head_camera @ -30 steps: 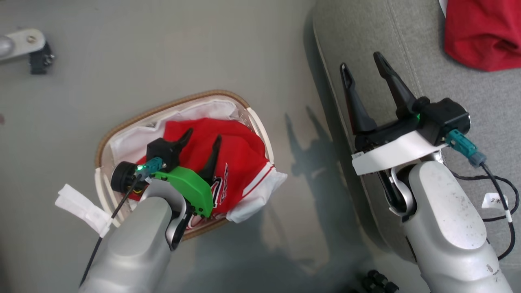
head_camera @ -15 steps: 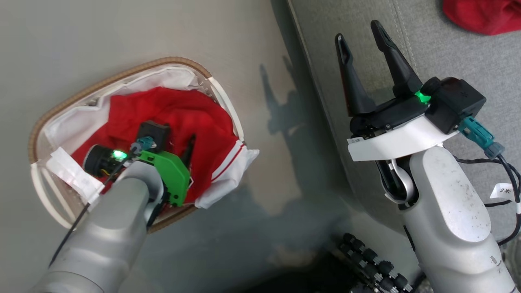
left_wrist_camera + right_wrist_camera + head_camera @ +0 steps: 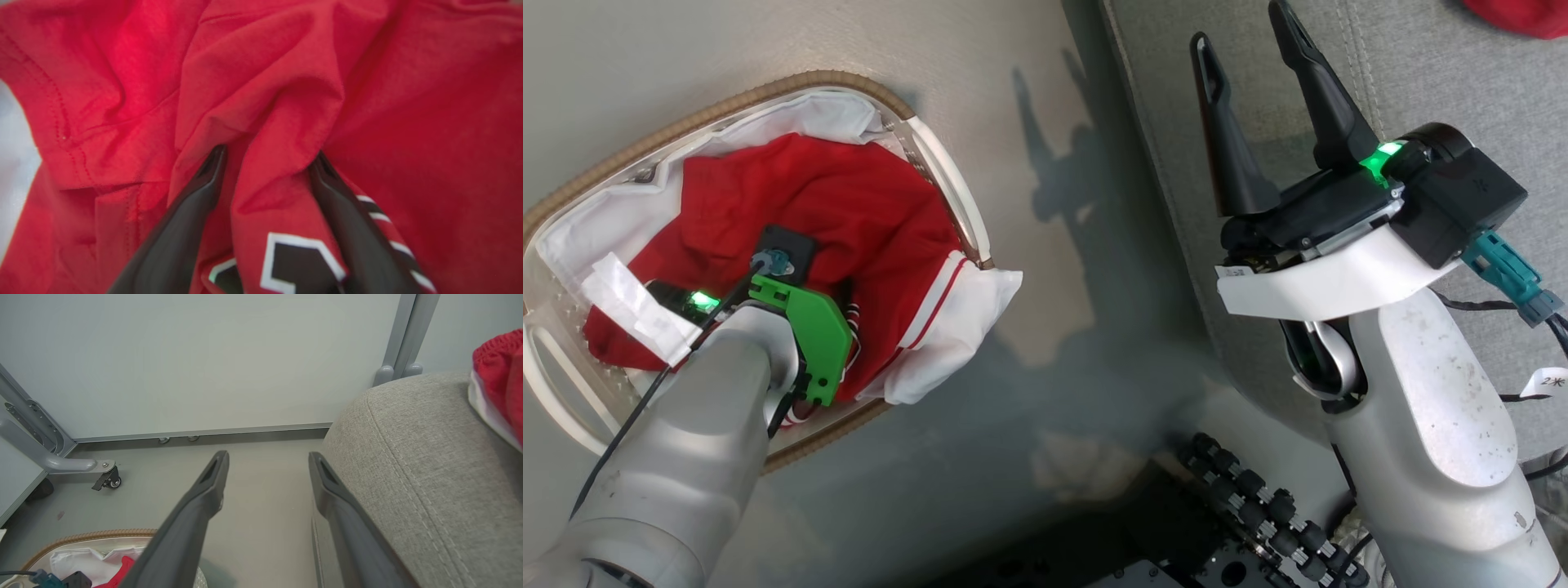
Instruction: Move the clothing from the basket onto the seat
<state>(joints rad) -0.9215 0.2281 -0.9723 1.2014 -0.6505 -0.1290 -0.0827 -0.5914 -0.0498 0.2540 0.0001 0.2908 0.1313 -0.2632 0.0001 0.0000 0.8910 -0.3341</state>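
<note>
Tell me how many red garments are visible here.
2. One red jersey lies in the basket, with the left claw pushed open into its folds. The other red garment lies on the grey seat. More may be hidden beneath the jersey.

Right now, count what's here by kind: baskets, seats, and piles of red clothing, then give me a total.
Basket: 1
Seat: 1
Red clothing piles: 2, one in the basket, one on the seat
Total: 4

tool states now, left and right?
Left tool: open, pressed into the crumpled red fabric jersey, fold between its fingers.
Right tool: open, empty.
</note>
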